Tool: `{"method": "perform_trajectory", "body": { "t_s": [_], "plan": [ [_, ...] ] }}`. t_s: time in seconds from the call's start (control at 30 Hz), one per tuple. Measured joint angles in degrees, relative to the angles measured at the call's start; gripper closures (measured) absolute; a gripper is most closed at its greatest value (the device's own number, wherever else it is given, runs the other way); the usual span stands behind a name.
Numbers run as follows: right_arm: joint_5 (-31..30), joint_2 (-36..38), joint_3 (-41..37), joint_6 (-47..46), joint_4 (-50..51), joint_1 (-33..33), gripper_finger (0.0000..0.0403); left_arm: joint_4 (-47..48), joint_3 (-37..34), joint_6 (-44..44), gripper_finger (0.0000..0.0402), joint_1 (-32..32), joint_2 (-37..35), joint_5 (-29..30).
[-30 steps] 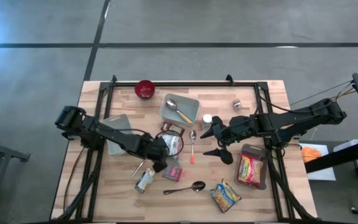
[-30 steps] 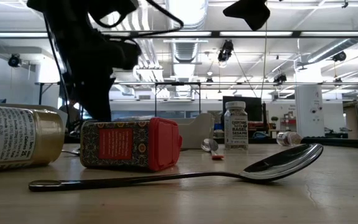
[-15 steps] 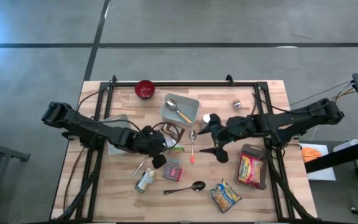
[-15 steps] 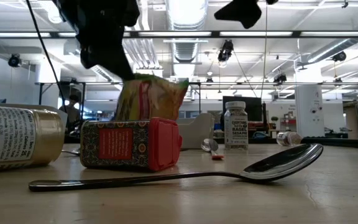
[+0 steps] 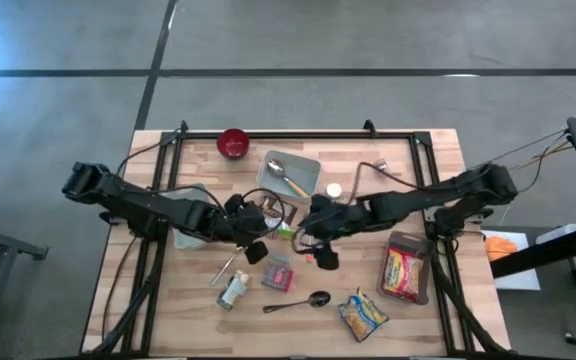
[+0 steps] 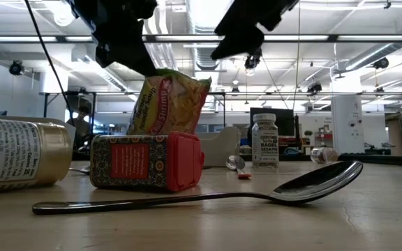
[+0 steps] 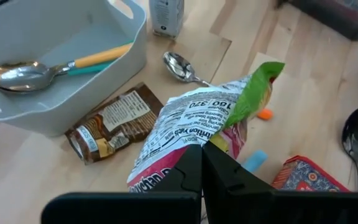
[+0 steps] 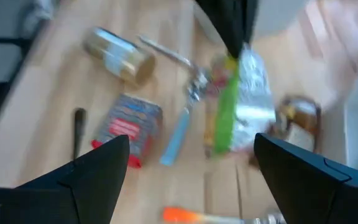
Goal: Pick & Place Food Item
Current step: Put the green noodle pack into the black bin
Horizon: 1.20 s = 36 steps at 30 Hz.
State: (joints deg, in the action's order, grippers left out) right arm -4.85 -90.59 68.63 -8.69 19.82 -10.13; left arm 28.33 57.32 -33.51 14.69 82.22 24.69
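- Nearest in the low view, a long shiny metal spoon (image 6: pixel 201 193) lies on the wooden bench (image 6: pixel 271 226), and behind it a red patterned box with a red cap (image 6: pixel 147 162).
- Above that box, the left claw (image 7: pixel 202 163) is closed on the crinkly green and red snack bag (image 6: pixel 167 103), which hangs in the air.
- The right claw (image 8: pixel 185 165) is wide open, empty, just beside the bag.
- Advice: bring it slowly around the free edge, and close before the left one lets go.
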Motion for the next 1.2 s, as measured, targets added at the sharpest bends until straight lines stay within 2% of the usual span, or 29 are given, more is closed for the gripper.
{"method": "perform_trajectory", "body": {
  "t_s": [0.17,0.4,0.63,0.73,0.97,1.2],
  "plan": [
    [-11.2,-5.9,6.6,-1.6,8.5,-0.6,0.0060,0.0,0.0,0.5,0.0401,-0.3,0.0,0.0],
    [-11.1,-11.6,10.0,-0.3,8.7,-0.8,0.0060,0.2,0.0,1.1,0.0401,-0.7,0.0,0.0],
    [-10.3,-11.9,10.5,0.1,8.4,-0.8,0.0068,0.1,0.0,2.2,0.0401,-0.8,-0.3,0.0],
    [-10.3,-11.9,10.5,0.2,8.3,-0.7,0.0099,0.0,0.0,2.2,0.0401,-0.8,-0.8,0.0],
    [-10.2,-11.9,10.4,0.9,7.2,-0.7,0.0208,-0.5,0.0,2.2,0.0401,-0.8,-2.2,0.0],
    [-10.2,-11.9,10.4,1.2,6.5,-0.7,0.0293,-1.9,0.0,3.1,0.0401,-0.8,-2.5,-0.2]
  ]
}}
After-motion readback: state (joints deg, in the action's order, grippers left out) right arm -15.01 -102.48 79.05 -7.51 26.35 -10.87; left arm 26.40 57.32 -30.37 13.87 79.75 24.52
